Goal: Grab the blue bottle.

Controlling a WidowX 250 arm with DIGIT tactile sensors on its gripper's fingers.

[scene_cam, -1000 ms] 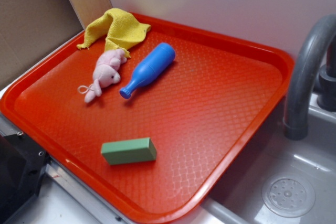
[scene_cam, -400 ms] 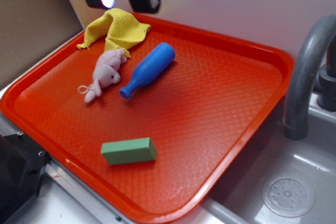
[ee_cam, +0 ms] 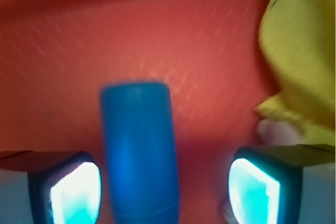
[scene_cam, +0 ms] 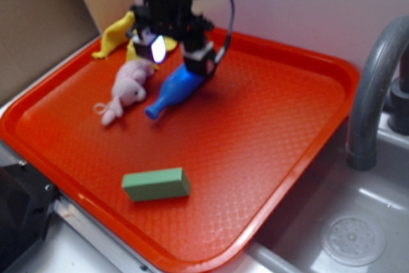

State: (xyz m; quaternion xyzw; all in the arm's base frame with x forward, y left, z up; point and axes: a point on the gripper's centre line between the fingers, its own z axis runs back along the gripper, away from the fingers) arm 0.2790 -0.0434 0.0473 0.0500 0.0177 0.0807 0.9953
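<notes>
The blue bottle (scene_cam: 171, 91) lies on its side on the red tray (scene_cam: 268, 132), neck pointing toward the front left. My gripper (scene_cam: 177, 54) hangs open just above its thick end, one finger on each side. In the wrist view the bottle (ee_cam: 139, 150) lies between the two glowing fingertips (ee_cam: 76, 192), nearer the left one, with a wide gap to the right one. Neither finger touches it.
A pink plush (scene_cam: 128, 87) lies just left of the bottle, with a yellow cloth (scene_cam: 115, 33) behind it, also in the wrist view (ee_cam: 299, 51). A green block (scene_cam: 156, 184) lies near the tray's front. A grey faucet (scene_cam: 374, 87) and sink stand to the right.
My gripper has come down from the upper left edge of the view to sit over the bottle's thick end. The bottle, plush and block have not moved.
</notes>
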